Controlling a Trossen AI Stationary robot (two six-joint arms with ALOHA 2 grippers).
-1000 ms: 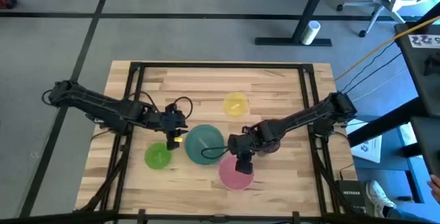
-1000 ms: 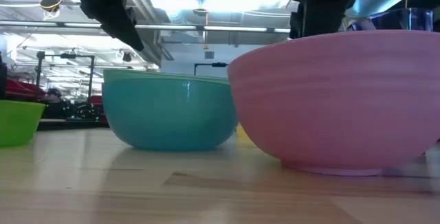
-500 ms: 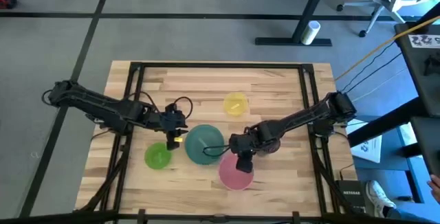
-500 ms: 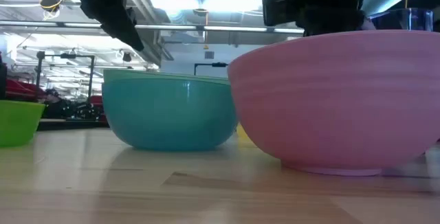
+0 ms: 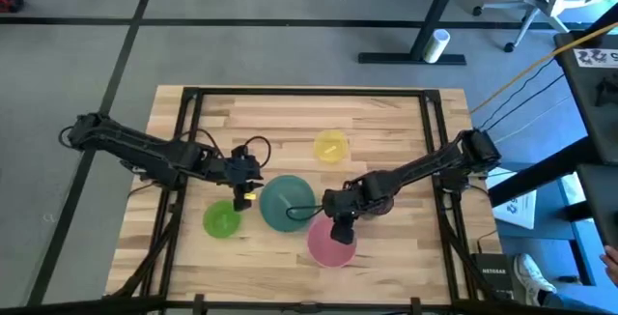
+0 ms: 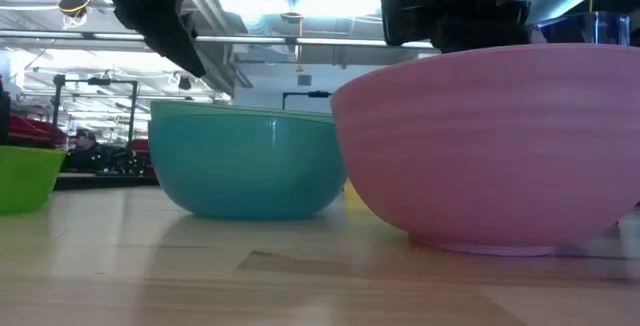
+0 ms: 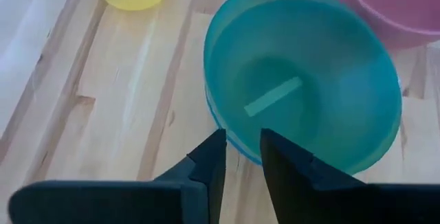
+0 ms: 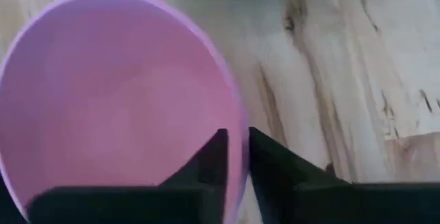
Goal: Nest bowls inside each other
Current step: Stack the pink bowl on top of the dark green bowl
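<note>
A pink bowl (image 5: 332,245) stands on its base near the table's front, right of centre. My right gripper (image 5: 338,224) is at its far rim, shut on it. Just left of it a teal bowl (image 5: 287,202) sits on the table. My left gripper (image 5: 248,191) hovers above that bowl's left rim (image 7: 218,124), slightly open and touching nothing. A lime-green bowl (image 5: 222,219) stands at the front left and a yellow bowl (image 5: 330,147) farther back. A dark purple rim (image 6: 588,28) shows behind the pink bowl. My right gripper takes the pink bowl's far rim (image 8: 236,117) between its two fingers, one finger (image 8: 210,159) inside the bowl and the other outside. The fingers come from above, pointing down. The bowl stays upright with its base (image 6: 490,244) on the table.
The table's dark frame rails (image 5: 193,93) run along its edges. Bare wood lies open at the far side and at the far left. The right arm (image 5: 415,170) slants in from the right edge and the left arm (image 5: 145,151) from the left edge.
My right gripper has come down onto the pink bowl's far rim. The pink bowl has stayed where it was.
</note>
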